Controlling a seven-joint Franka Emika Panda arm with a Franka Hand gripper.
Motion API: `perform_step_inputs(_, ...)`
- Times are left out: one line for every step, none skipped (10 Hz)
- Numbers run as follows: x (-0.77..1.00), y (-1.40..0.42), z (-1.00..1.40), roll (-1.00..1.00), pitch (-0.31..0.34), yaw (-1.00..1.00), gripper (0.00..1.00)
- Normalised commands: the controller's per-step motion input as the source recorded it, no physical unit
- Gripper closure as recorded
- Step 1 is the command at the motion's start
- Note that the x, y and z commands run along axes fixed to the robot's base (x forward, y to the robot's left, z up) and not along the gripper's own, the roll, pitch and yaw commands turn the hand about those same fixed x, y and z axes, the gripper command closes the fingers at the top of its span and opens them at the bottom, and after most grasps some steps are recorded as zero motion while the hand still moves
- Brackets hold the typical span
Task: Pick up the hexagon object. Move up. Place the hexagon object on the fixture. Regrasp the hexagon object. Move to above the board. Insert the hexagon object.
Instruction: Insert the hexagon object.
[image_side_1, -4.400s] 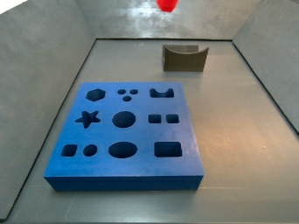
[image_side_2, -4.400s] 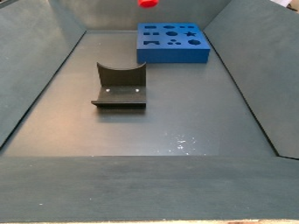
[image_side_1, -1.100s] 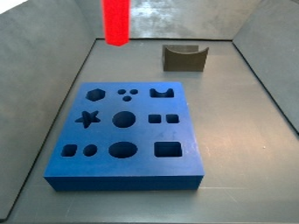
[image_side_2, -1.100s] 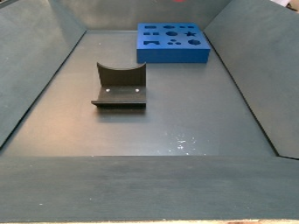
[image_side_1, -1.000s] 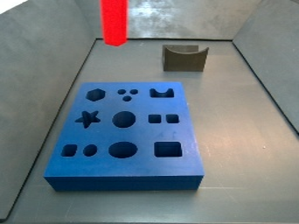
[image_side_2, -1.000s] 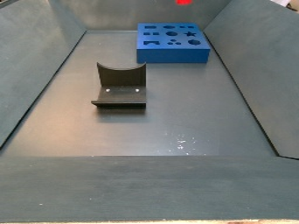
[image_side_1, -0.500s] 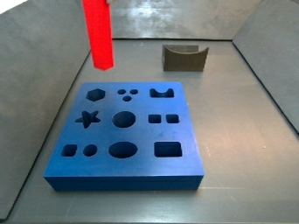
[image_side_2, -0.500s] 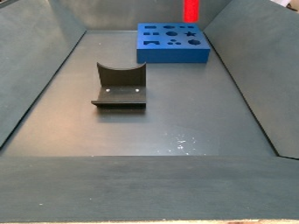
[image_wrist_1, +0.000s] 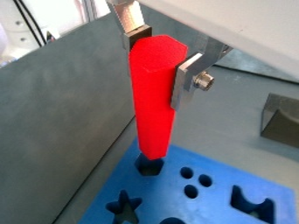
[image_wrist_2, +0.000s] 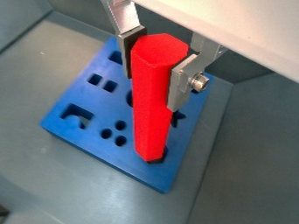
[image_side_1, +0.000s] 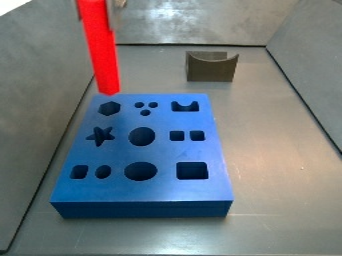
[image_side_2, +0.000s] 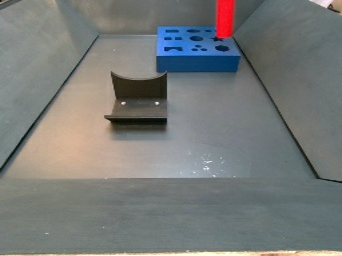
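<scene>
The hexagon object (image_wrist_1: 155, 96) stands upright, clamped at its upper end between the two silver fingers (image_wrist_2: 184, 79) of the hand (image_wrist_1: 160, 54), with its lower end just above the board (image_side_1: 140, 160). In both wrist views the bar's foot sits over the hexagonal hole (image_wrist_1: 149, 164) at a corner of the board; whether the tip has entered the hole or only hangs at its mouth cannot be told. The side views agree: the bar hangs over the board's far left corner hole (image_side_1: 108, 105) and does not reach the slab's face by any clear margin.

Step in hand, as judged: the insertion itself, the bar being above the board and aligned to the hexagon cut-out. The next move calls for a straight descent with the bar kept vertical and its flats matched to the hole's sides; a small twist or lateral offset would likely jam the tip on the rim.

The wrist views show the grasp and the hole beneath the tip, which the side views do not. The side views show the fixture (image_side_2: 136, 98) empty, well apart from the board on the floor (image_side_2: 174, 150); in them the hand is mostly out of frame.
</scene>
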Motion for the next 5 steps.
perform_step_inputs(0.00,0.00,0.00,0.00,-0.014,0.00,1.00)
perform_step_inputs(-0.07,-0.16,-0.33,0.00,-0.006,-0.03,1.00)
perform_step_inputs(-0.10,-0.19,-0.41,0.00,0.000,-0.07,1.00)
perform_step_inputs(-0.09,-0.16,-0.36,0.00,-0.020,-0.06,1.00)
perform_step_inputs(0.00,-0.03,-0.05,-0.03,-0.021,0.00,1.00)
